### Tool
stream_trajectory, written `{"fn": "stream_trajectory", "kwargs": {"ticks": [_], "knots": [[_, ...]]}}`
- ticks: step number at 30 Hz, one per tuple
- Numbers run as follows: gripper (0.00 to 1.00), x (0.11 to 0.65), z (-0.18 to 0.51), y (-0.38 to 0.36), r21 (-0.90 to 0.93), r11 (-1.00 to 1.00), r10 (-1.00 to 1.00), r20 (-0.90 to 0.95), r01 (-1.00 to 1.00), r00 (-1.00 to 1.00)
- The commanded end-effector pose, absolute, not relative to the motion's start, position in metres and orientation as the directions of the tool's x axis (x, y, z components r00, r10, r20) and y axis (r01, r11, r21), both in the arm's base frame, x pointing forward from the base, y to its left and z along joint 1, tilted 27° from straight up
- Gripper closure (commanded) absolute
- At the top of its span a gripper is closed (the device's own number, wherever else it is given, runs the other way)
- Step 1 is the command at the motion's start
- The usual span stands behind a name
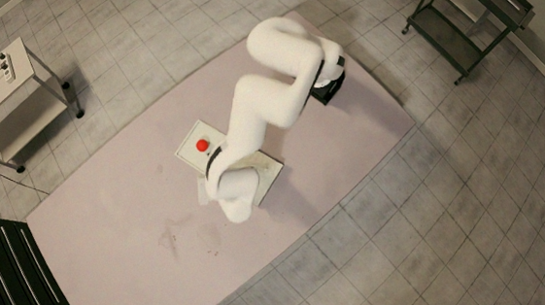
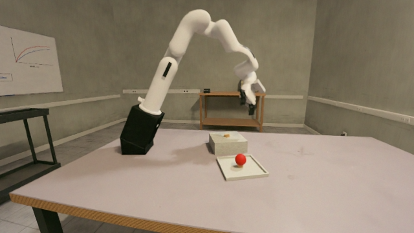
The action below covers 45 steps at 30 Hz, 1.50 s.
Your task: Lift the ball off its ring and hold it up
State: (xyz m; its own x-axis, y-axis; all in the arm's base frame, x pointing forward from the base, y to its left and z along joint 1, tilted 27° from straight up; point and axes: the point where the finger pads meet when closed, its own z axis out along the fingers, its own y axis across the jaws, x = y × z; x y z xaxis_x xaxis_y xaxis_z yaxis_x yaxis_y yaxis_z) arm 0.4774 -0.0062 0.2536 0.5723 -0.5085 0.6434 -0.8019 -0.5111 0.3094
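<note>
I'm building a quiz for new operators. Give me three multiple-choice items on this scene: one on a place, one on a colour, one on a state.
1. Where does the ball rest?
A. on the shallow tray
B. on the grey block
C. on the bare table top

2. What colour is the ball?
A. blue
B. red
C. green

3. How does the hand stand?
A. shut on the ball
B. shut on nothing
C. open, holding nothing

Key: 1 A, the ball sits inside the tray's rim; 2 B, it shows bright red in both views; 3 C, the hand hangs high above the block, fingers apart, far from the ball.
</note>
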Motion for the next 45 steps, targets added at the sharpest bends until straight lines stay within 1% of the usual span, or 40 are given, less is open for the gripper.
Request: {"fn": "stream_trajectory", "kwargs": {"ticks": [1,3,4,8,10,11,12,17,23,25,27,28,33,45], "knots": [[0.0,0.418,0.253,-0.004,0.315,-0.696,-0.471,0.478,-0.645,0.742],[0.0,0.404,0.252,-0.001,0.311,-0.74,-0.446,0.438,-0.597,0.781],[0.0,0.407,0.247,0.0,0.299,-0.76,-0.44,0.417,-0.577,0.795],[0.0,0.453,0.211,-0.017,0.175,-0.816,-0.474,0.344,-0.551,0.811],[0.0,0.453,0.211,-0.017,0.175,-0.816,-0.474,0.344,-0.551,0.811],[0.0,0.462,0.203,-0.025,0.095,-0.839,-0.489,0.302,-0.536,0.818],[0.0,0.47,0.196,-0.034,0.059,-0.829,-0.518,0.296,-0.556,0.803],[0.0,0.491,0.169,-0.079,-0.092,-0.737,-0.666,0.271,-0.67,0.695],[0.0,0.499,0.139,-0.136,-0.238,-0.556,-0.83,0.222,-0.797,0.512],[0.0,0.498,0.134,-0.147,-0.283,-0.486,-0.873,0.198,-0.827,0.446],[0.0,0.498,0.134,-0.147,-0.283,-0.486,-0.873,0.198,-0.827,0.446],[0.0,0.497,0.132,-0.152,-0.352,-0.391,-0.92,0.148,-0.851,0.362],[0.0,0.495,0.126,-0.164,-0.443,-0.238,-0.97,0.069,-0.864,0.232],[0.0,0.495,0.126,-0.165,-0.448,-0.227,-0.973,0.064,-0.865,0.222]]}}
